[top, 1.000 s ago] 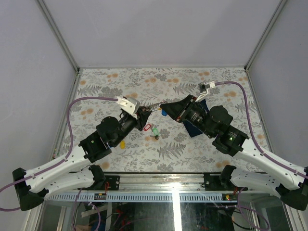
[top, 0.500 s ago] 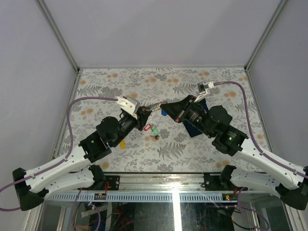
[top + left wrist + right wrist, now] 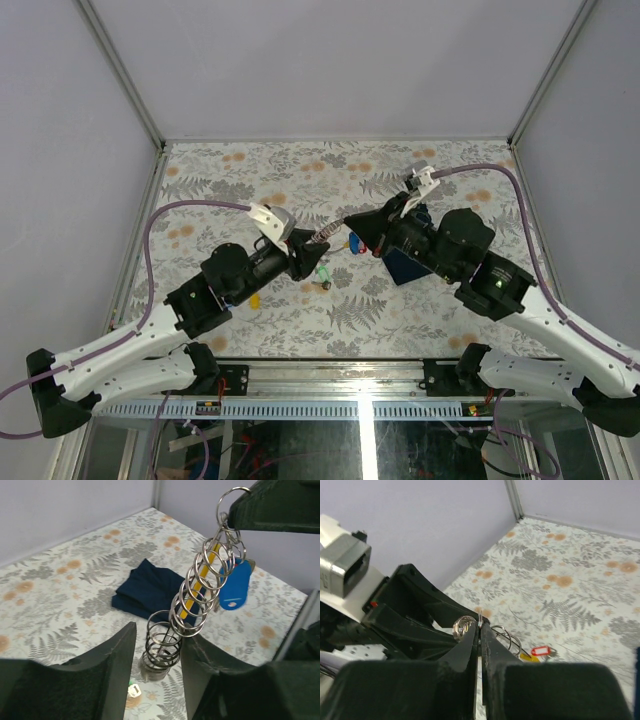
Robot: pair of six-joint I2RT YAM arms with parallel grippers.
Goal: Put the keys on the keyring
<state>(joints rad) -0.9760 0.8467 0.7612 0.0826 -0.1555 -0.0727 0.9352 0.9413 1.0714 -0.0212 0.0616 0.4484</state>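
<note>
Two arms meet above the middle of the fern-patterned table [image 3: 250,170], with the keyring [image 3: 187,612] stretched between them as a curved chain of overlapping silver rings. The right gripper [image 3: 480,630] is clenched, pinching the thin end ring at the chain's upper end. The left gripper [image 3: 160,637] has its fingers parted, with the chain's lower, tightly coiled end lying between them; whether the pads press on the coil cannot be told. A blue tag [image 3: 235,584] hangs from the upper rings just below the right gripper, and a yellow tag [image 3: 200,586] shows behind the rings. A green-tagged key [image 3: 322,272] lies on the table just beside the left gripper, apart from the keyring. A red tag [image 3: 540,651] also rests on the table below the grippers. A folded navy cloth [image 3: 150,592] lies flat on the table beyond the chain, partly under the right arm in the top view.
</note>
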